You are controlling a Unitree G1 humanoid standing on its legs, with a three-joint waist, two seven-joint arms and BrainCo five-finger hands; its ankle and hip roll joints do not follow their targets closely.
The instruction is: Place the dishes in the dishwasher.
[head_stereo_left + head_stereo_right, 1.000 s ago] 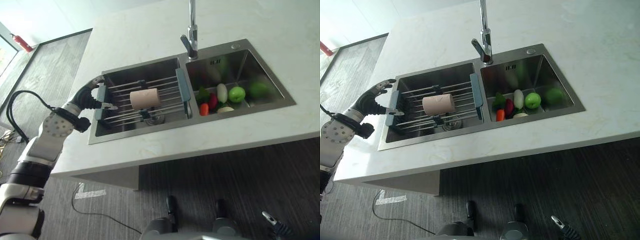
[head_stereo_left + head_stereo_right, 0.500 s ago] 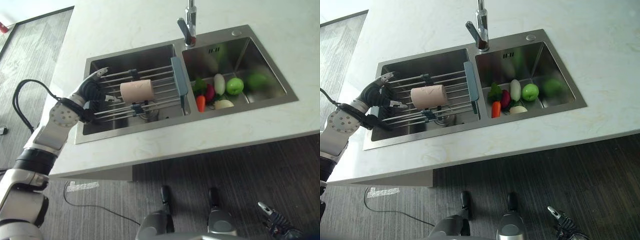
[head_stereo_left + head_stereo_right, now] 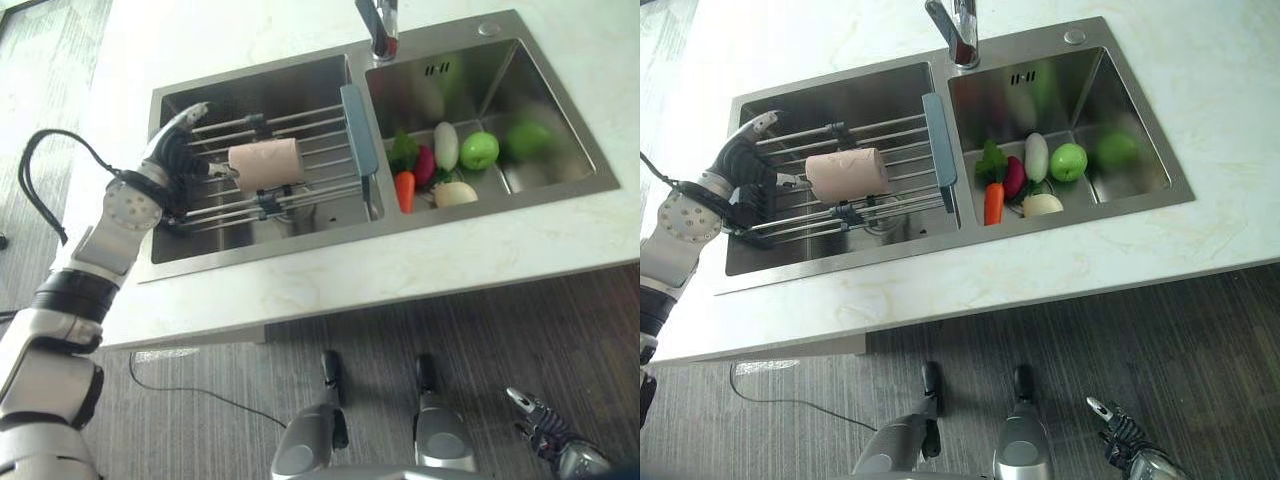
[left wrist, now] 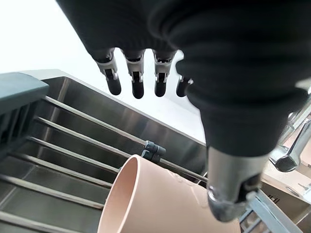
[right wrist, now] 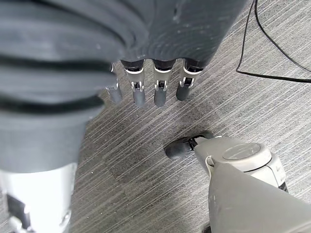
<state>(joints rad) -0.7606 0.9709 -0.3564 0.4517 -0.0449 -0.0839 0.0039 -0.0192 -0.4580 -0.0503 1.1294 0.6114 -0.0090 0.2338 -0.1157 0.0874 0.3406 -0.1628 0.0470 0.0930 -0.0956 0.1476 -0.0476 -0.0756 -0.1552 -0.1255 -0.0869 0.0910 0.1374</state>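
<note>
The left hand (image 3: 178, 150) holds its fingers straight and spread just beside the pink cup (image 3: 264, 164), which lies on its side on the wire rack (image 3: 322, 172) across the sink's (image 3: 300, 240) left basin, vegetables (image 3: 440, 165) in the right basin

A double-bowl stainless steel sink (image 3: 560, 195) is set into a pale marbled bench (image 3: 420, 265), with a chrome tap (image 3: 378, 25) mounted behind the divider. In the right bowl are gathered an orange carrot (image 3: 404, 190), a dark red vegetable (image 3: 423, 165), a white oblong vegetable (image 3: 445, 146), a green apple (image 3: 479, 150) and a pale round vegetable (image 3: 455, 193). Dark grey striped flooring (image 3: 200, 390) is seen below the bench.
</note>
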